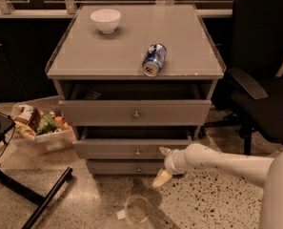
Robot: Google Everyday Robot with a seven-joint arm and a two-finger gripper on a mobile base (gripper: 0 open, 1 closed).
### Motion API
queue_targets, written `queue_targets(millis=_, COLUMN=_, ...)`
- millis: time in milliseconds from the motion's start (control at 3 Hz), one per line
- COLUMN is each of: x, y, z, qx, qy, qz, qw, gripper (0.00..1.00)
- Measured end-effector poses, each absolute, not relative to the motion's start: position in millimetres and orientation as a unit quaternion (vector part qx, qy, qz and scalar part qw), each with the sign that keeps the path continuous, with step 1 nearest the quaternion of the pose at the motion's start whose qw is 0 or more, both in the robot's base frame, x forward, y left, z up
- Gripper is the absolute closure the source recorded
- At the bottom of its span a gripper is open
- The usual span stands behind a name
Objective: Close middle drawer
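The grey cabinet (131, 51) has three drawers. The middle drawer (107, 149), with a small round knob (137, 151), stands pulled out a little, with a dark gap above its front. My gripper (162, 165) is on the end of the white arm (217, 162), which comes in from the right. It is open and empty, close in front of the right part of the middle drawer's front. Its upper fingertip (165, 150) is level with that front, to the right of the knob. Its lower fingertip (160, 178) hangs in front of the bottom drawer (126, 167). I cannot tell if it touches.
The top drawer (103, 112) is pulled out further. A white bowl (106, 20) and a blue can (154, 59) on its side are on the cabinet top. A black office chair (262, 80) is at right, a snack box (41, 128) at left, and a clear cup (137, 210) on the floor.
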State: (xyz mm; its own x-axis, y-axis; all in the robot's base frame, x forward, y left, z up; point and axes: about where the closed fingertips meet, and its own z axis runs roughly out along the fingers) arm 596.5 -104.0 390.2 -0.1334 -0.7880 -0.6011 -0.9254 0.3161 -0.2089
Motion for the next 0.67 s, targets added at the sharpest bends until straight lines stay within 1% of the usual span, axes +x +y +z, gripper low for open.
queue_targets(millis=333, x=621.6, y=-102.7, z=388.4, qx=-0.566, qy=0.742, qz=0.101, qw=0.344, gripper=0.0)
queue_targets(millis=667, x=626.7, y=-105.5, z=380.9, qx=-0.555, qy=0.743, qz=0.1, qw=0.361, gripper=0.0)
